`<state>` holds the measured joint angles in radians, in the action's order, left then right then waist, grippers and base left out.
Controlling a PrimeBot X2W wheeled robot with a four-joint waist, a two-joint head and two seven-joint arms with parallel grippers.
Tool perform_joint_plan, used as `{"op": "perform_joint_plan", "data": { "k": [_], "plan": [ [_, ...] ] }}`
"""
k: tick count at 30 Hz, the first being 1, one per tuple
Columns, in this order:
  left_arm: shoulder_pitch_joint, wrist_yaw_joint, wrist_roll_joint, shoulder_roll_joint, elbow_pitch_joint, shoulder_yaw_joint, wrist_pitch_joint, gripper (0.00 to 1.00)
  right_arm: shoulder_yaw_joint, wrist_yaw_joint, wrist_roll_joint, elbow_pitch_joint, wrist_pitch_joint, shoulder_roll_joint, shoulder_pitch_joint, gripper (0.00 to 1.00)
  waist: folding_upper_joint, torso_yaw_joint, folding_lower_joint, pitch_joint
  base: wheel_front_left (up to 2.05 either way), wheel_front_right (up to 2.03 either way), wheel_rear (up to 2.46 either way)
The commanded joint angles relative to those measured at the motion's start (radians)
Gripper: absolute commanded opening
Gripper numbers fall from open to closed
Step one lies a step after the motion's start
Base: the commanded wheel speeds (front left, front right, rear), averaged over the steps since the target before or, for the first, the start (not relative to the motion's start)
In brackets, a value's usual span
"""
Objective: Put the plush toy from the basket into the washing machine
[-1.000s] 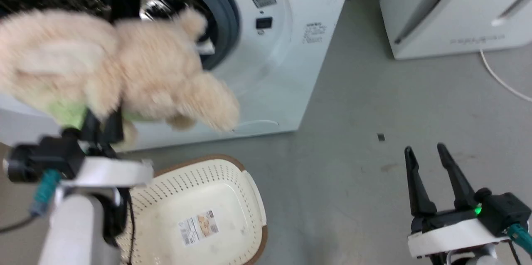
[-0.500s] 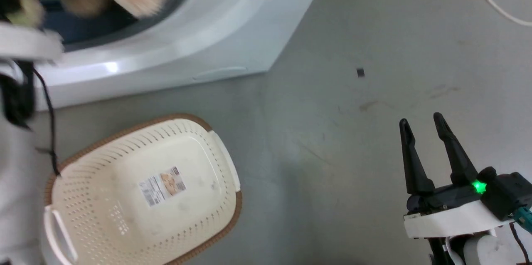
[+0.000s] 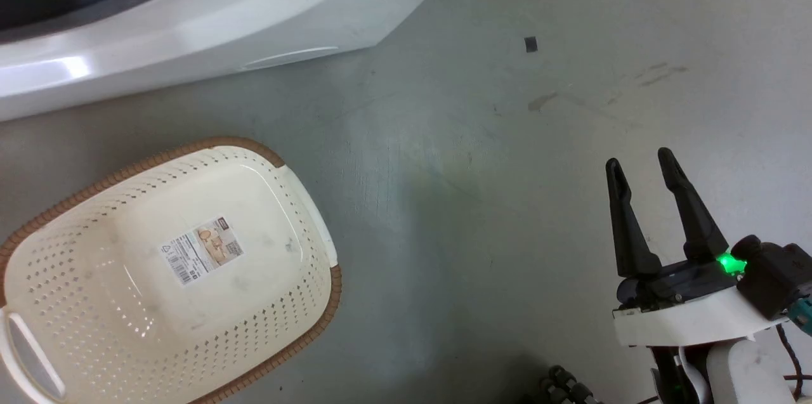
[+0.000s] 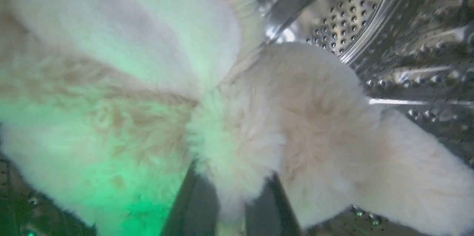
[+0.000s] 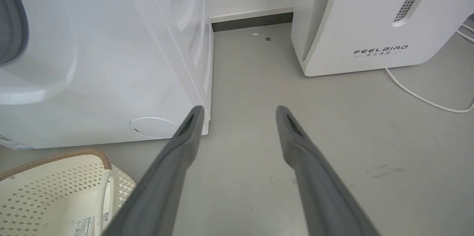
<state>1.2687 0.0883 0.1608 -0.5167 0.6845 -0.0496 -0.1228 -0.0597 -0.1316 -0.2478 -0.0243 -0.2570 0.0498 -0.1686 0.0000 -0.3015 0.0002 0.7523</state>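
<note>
Left wrist view has the plush toy (image 4: 314, 117) inside the steel drum (image 4: 407, 43) of the washing machine (image 3: 190, 30). Its bulk is at the left and one thick limb reaches toward the lower right; through the blur, its long axis seems to run that way. The left gripper (image 4: 231, 195) is clamped on a tuft of its fur. The basket (image 3: 304, 321) sits mouth-up on the floor (image 3: 476, 169) near the machine. The right gripper (image 3: 638, 158) hangs well apart from the basket, fingers spread.
</note>
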Motion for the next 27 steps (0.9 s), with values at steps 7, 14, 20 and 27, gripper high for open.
{"op": "perform_joint_plan", "data": {
  "k": [7,14,20,27],
  "plan": [
    [0.072,0.028,-0.034,-0.021,0.217,0.094,0.144,0.0,-0.002,0.001,-0.006,-0.005,-0.005,0.0,-0.028,1.0,0.0,0.003,-0.0002,0.036,0.0,0.0,0.0],
    [0.097,0.041,-0.001,-0.024,0.336,0.167,0.212,0.0,-0.003,0.001,-0.007,-0.002,-0.005,0.0,-0.036,1.0,0.0,0.008,-0.0002,0.041,0.0,0.0,0.0],
    [0.081,0.042,0.055,-0.024,0.358,0.244,0.184,0.0,-0.001,0.001,-0.005,0.01,-0.005,0.0,-0.039,1.0,0.0,0.018,-0.0002,0.019,0.0,0.0,0.0],
    [0.0,0.042,0.156,-0.012,0.375,0.336,0.05,1.0,0.017,0.001,0.015,0.035,-0.005,0.0,-0.036,1.0,0.0,0.049,-0.0002,-0.08,0.0,0.0,0.0]
  ]
}}
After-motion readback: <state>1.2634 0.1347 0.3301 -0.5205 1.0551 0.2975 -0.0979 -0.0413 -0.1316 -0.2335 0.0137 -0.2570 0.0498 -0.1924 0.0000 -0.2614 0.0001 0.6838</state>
